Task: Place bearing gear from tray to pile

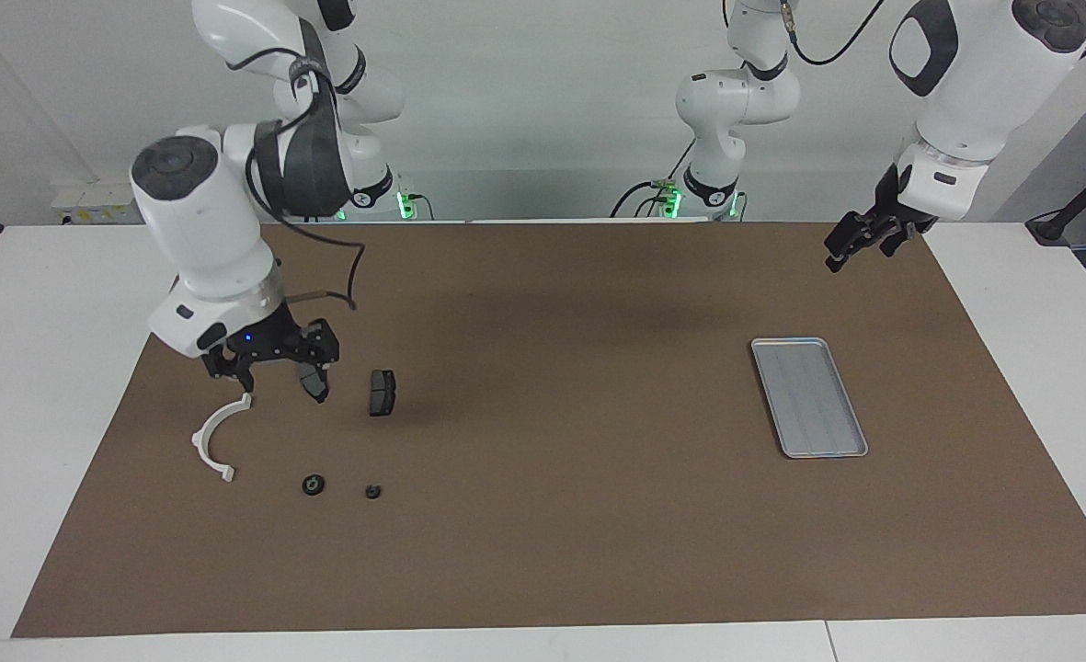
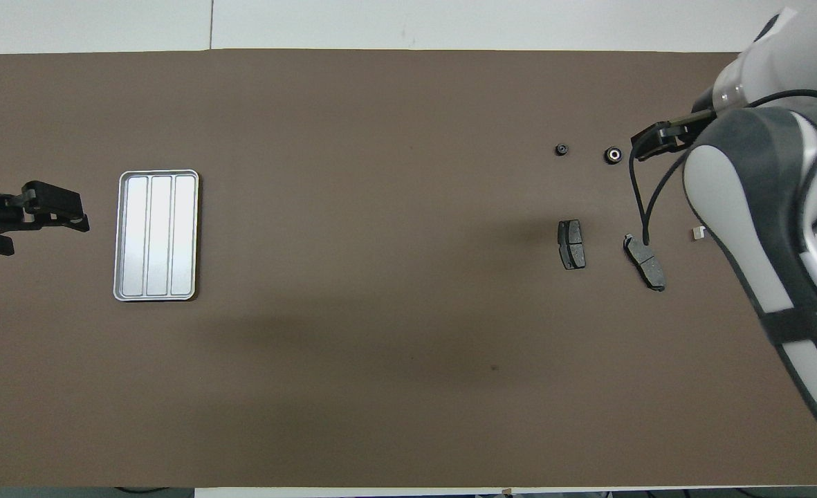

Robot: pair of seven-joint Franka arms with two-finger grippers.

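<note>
Brown mat (image 1: 552, 515): two brake pads (image 2: 572, 244), two gears (image 2: 613, 155).

The right tool (image 1: 271, 368) hangs raised above the surface at its arm's end, fingers spread and empty, wrist pointing down. The left tool (image 1: 860, 241) waits aloft, fingers apart.
</note>
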